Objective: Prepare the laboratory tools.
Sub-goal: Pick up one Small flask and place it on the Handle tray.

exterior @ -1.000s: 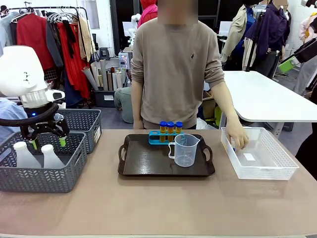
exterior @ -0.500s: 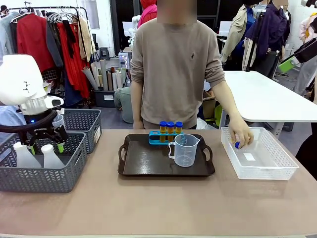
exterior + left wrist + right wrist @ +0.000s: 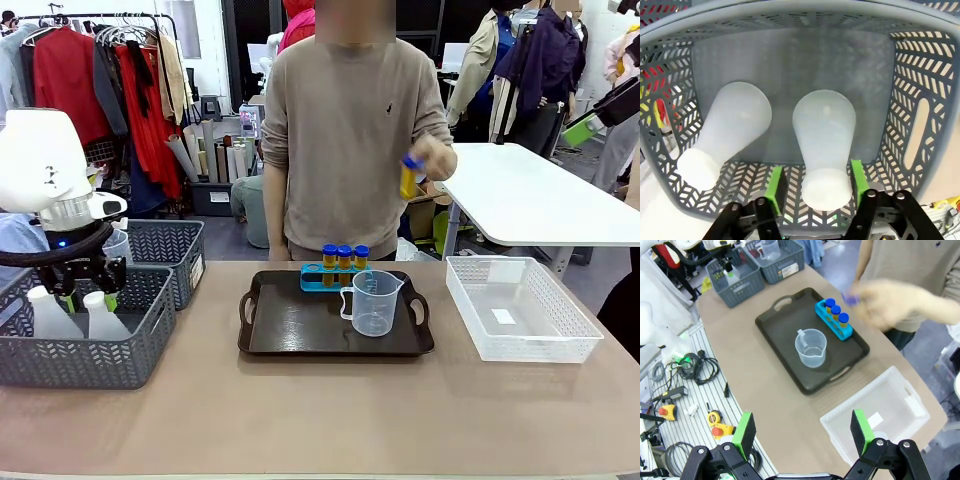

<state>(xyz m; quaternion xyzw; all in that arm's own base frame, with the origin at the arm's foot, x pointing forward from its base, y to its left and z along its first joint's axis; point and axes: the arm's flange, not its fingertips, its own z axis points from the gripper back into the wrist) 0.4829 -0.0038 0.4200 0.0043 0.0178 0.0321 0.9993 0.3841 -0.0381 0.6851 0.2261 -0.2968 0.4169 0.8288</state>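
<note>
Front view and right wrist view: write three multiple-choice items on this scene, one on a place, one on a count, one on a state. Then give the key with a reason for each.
1. Where does the measuring beaker stand?
A. on the dark tray
B. in the white mesh basket
C. in a grey basket

2. How many blue-capped tubes stand in the blue rack?
A. two
B. three
C. four

3. How are the right gripper's jaws?
A. shut on a tube
B. shut on the beaker
C. open, with nothing between

Key:
1 A, the beaker stands on the tray, in front of the rack.
2 B, three blue caps stand in a row in it.
3 C, its green pads stand far apart with nothing between them.
</note>
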